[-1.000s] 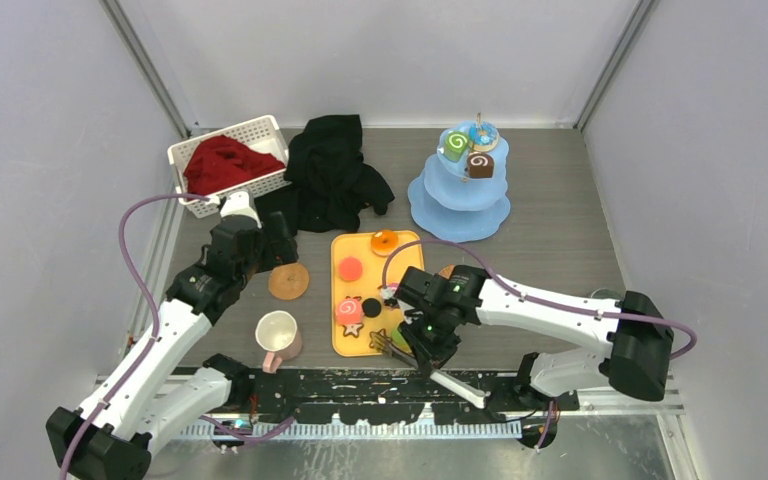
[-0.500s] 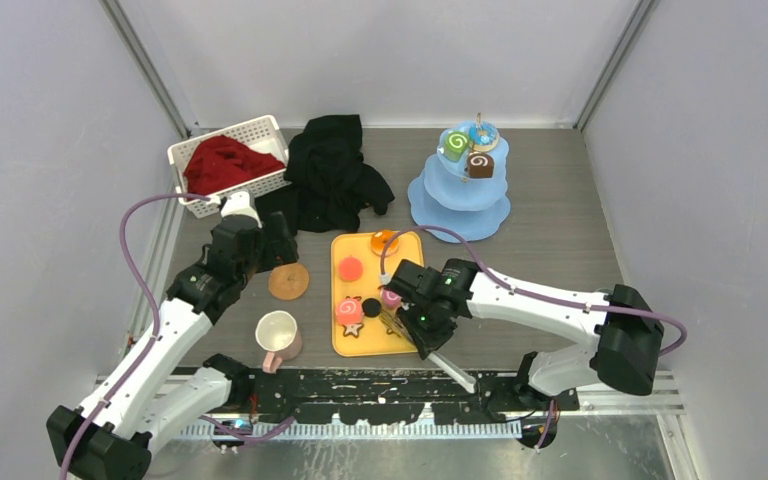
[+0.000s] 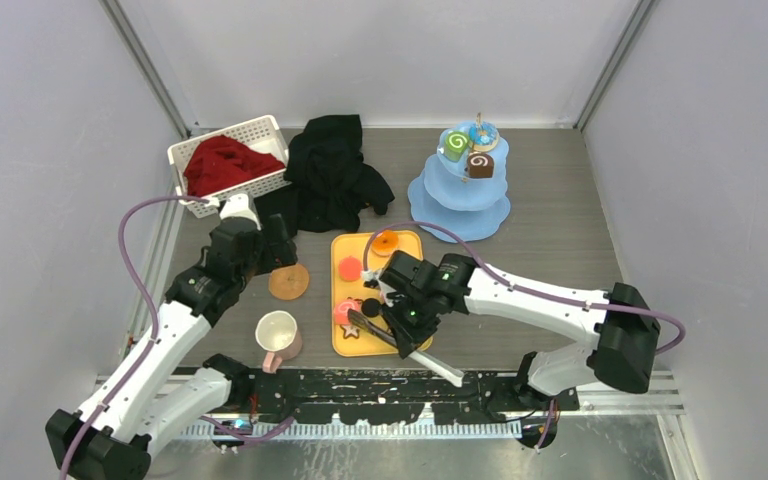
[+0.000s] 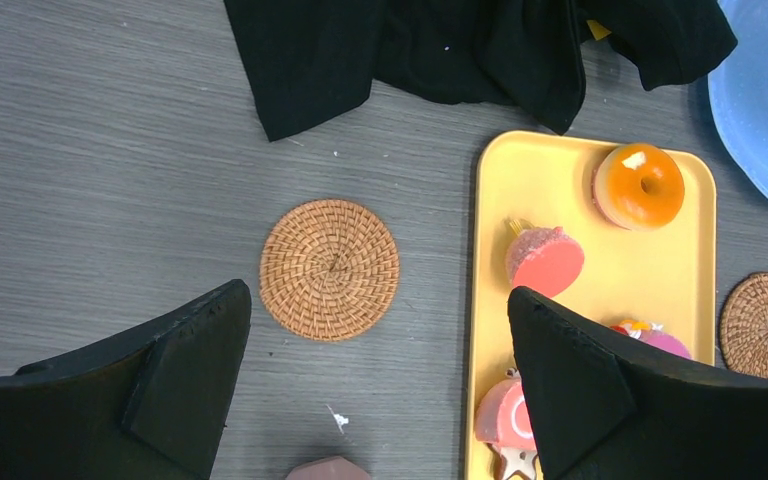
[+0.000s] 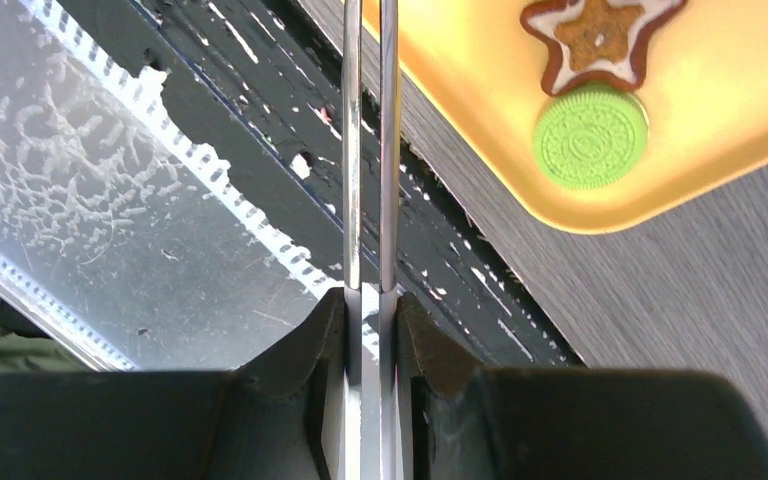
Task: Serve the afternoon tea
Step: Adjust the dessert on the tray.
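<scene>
Nearest us, the right gripper (image 5: 370,300) is pinching metal tongs (image 5: 390,150), whose arms are lying almost together beside the yellow tray's (image 5: 720,110) near corner. The star cookie (image 5: 600,35) and green cookie (image 5: 590,138) are sitting there. Left of the tray, the cream mug (image 3: 278,333) is standing upright. Farther back, the left gripper (image 4: 377,295) is hovering empty, spread wide, over a woven coaster (image 4: 330,268). Far right, the blue stand (image 3: 460,215) is holding a few sweets. We are expecting trouble if the thin tongs twist in that grip, or their narrow tips squeeze a cookie sideways off the tray.
</scene>
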